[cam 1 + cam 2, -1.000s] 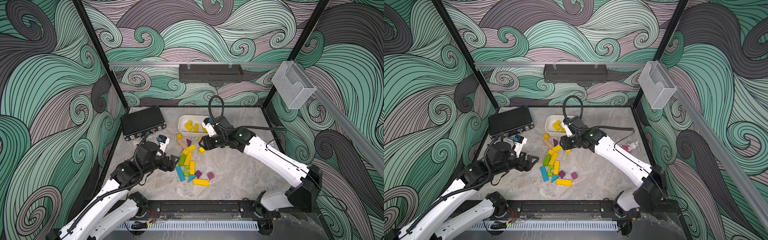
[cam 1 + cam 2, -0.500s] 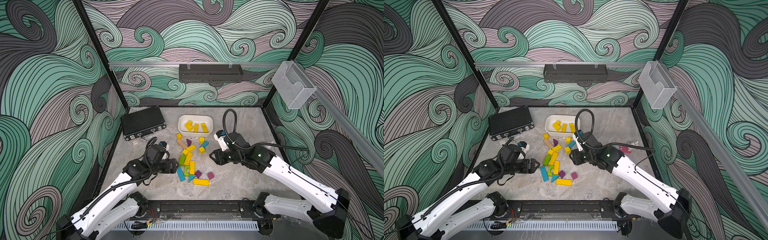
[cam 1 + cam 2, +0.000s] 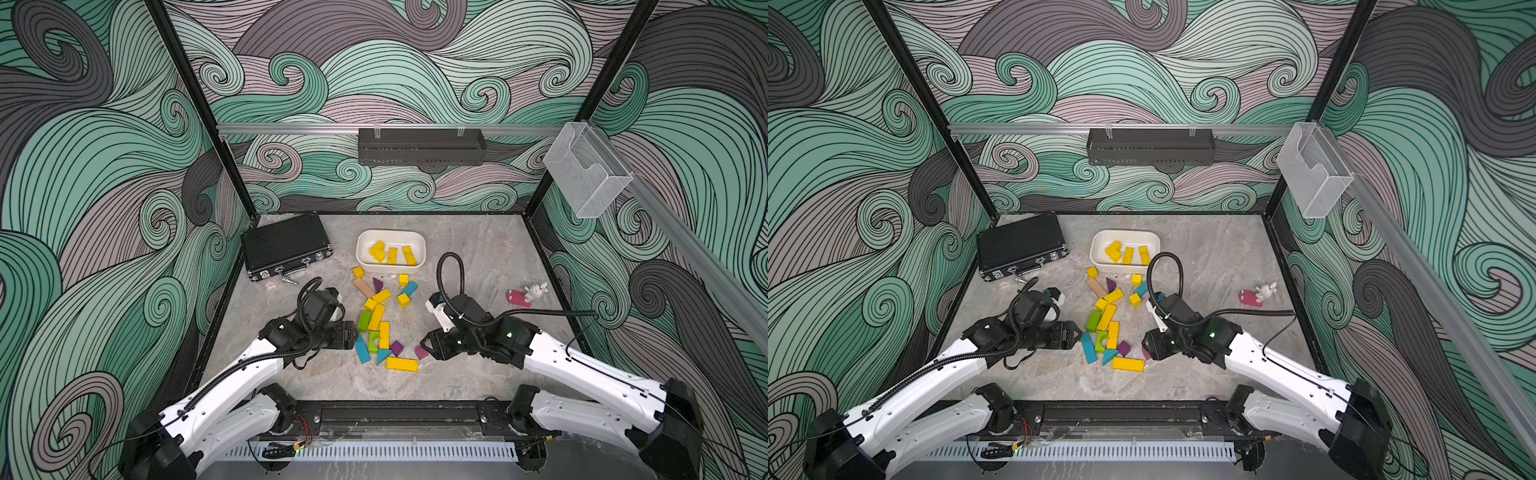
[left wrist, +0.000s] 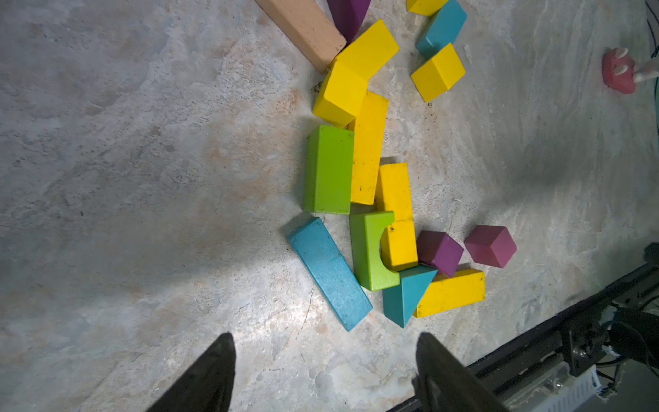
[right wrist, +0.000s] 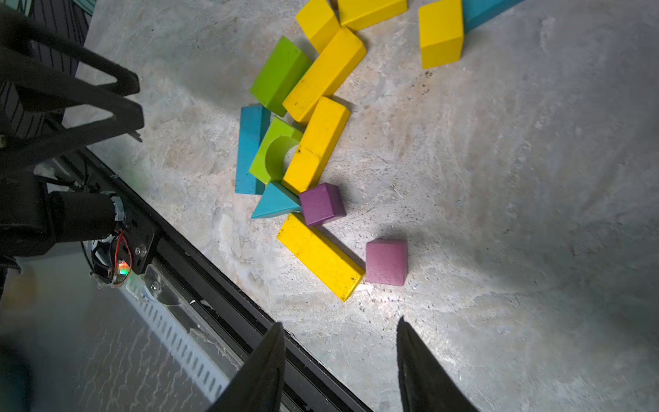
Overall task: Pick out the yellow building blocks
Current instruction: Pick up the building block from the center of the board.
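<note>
Several yellow building blocks lie in a mixed pile mid-table: a long bar [image 3: 376, 316], another bar [image 3: 384, 334], a bar at the front [image 3: 402, 364] and cubes such as [image 3: 403, 300]. More yellow blocks [image 3: 392, 254] rest in the white bowl [image 3: 419, 241] behind the pile. My left gripper [image 3: 355, 332] is low at the pile's left side, open and empty [image 4: 324, 339]. To the pile's right, my right gripper [image 3: 424, 345] is also open and empty [image 5: 340, 321], with a mauve cube [image 5: 387, 262] and the front yellow bar [image 5: 319, 257] just ahead of it.
Lime-green blocks [image 3: 364, 321], blue blocks [image 3: 361, 349], purple blocks [image 3: 397, 347] and a tan bar [image 3: 363, 287] mix with the yellow ones. A black case [image 3: 286, 249] sits back left, a pink toy with a white rabbit [image 3: 525, 295] at the right. The black front rail [image 3: 399, 415] borders the table.
My right arm has drawn back from the bowl toward the front and come down beside the pile's right side. My left gripper has come down at the pile's left edge.
</note>
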You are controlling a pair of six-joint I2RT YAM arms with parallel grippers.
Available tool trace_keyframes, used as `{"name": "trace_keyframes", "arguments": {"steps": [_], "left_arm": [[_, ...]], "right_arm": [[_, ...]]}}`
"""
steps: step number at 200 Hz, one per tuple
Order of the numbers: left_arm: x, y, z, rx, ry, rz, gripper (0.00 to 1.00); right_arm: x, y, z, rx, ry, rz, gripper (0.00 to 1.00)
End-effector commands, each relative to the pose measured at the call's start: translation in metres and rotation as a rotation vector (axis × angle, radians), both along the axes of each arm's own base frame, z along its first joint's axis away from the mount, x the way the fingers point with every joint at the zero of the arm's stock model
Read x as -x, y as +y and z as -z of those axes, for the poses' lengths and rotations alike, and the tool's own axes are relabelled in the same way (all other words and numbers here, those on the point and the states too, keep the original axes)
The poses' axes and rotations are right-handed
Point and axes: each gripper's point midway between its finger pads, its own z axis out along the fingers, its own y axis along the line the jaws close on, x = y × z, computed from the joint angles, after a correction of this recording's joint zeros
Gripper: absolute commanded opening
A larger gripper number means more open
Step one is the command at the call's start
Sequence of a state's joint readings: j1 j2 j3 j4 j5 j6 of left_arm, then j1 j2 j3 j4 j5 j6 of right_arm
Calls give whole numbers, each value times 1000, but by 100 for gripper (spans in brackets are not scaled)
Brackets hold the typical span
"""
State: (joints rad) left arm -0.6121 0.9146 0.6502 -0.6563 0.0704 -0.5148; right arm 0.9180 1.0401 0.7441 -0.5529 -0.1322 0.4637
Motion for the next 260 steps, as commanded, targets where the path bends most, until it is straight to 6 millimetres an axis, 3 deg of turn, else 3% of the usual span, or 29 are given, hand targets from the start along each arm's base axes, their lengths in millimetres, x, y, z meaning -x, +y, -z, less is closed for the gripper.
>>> {"name": "trace_keyframes", "arguments": {"steps": [1, 33, 69, 98, 146, 198, 233, 260], "left_arm": [[-9, 3, -10, -50, -87, 57, 83], [-6, -9, -30, -42, -223, 256, 85], [-1, -29, -46, 8, -420, 476, 89], [7, -39, -50, -2, -495, 631, 89], [8, -26, -40, -118, -494, 687, 89], [11, -3, -47, -269, -570, 732, 88], [15, 5, -47, -348, -630, 808, 88], [33, 4, -43, -352, -598, 946, 88]], "right_arm": [[-1, 16, -7, -52, -87, -92, 51], [3, 26, -12, -97, -141, -173, 52], [14, 37, -30, -147, -220, -330, 55], [16, 40, -39, -128, -273, -425, 58], [16, 41, -36, -80, -358, -540, 61], [19, 28, -26, 44, -424, -683, 65], [11, 4, -2, 266, -449, -803, 62], [10, -2, 10, 330, -448, -857, 59]]}}
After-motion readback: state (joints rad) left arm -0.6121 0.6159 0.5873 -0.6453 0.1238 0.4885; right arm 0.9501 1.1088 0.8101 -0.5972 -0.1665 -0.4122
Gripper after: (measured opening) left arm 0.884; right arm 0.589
